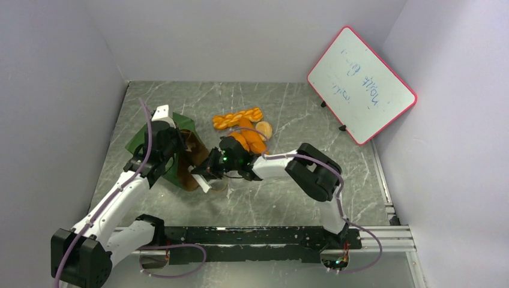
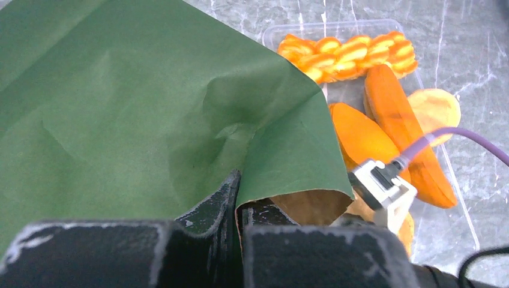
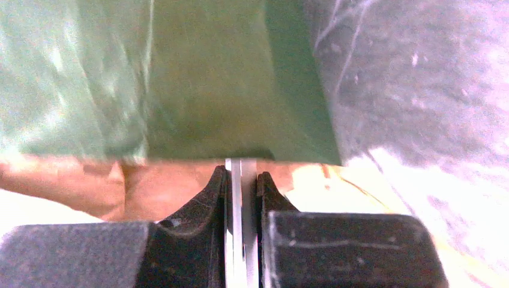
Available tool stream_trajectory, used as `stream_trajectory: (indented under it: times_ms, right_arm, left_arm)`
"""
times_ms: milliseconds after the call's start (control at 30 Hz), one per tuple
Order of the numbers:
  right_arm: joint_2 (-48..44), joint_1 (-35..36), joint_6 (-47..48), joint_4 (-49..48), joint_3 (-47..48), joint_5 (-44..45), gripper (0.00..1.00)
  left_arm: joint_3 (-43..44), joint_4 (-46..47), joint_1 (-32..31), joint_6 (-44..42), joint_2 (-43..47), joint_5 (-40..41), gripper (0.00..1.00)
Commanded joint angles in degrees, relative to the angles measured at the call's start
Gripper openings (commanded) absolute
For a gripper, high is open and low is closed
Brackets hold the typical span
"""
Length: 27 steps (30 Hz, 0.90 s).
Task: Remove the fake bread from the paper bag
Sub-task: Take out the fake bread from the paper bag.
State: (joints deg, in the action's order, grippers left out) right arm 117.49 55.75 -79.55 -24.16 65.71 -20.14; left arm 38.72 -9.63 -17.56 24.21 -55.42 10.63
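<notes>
The dark green paper bag (image 1: 182, 125) lies tilted at the left of the table, its brown mouth facing right. My left gripper (image 2: 240, 193) is shut on the bag's (image 2: 150, 108) edge by the mouth. My right gripper (image 3: 241, 175) is shut on metal tongs (image 3: 239, 240), squeezed flat and reaching into the brown opening (image 3: 168, 183); what their tips touch is hidden. In the top view the right gripper (image 1: 208, 170) sits at the bag's mouth. Fake bread lies outside the bag: a braided loaf (image 1: 238, 117), oval rolls (image 1: 252, 140) and a pale bun (image 1: 265, 129).
The breads rest in a clear plastic tray (image 2: 457, 201) just right of the bag. A red-framed whiteboard (image 1: 362, 84) leans at the back right. Grey walls close in the marble table on three sides.
</notes>
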Motion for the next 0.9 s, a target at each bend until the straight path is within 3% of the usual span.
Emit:
stream_trajectory:
  times_ms: [0, 500, 867]
  right_arm:
    - [-6.16, -1.68, 1.27, 0.79, -5.85, 3.63, 0.00]
    - [-19.12, -3.00, 3.88, -1.95, -18.22, 2.96, 0.00]
    - [-34.88, -2.83, 5.44, 2.12, -27.06, 4.71, 0.00]
  left_arm:
    - [2.49, -2.03, 1.00, -0.65, -1.44, 4.33, 0.07]
    - [4.35, -2.33, 1.67, -0.15, -5.06, 8.61, 0.07]
    - [9.11, -2.28, 2.12, 0.10, -9.75, 12.42, 0.07]
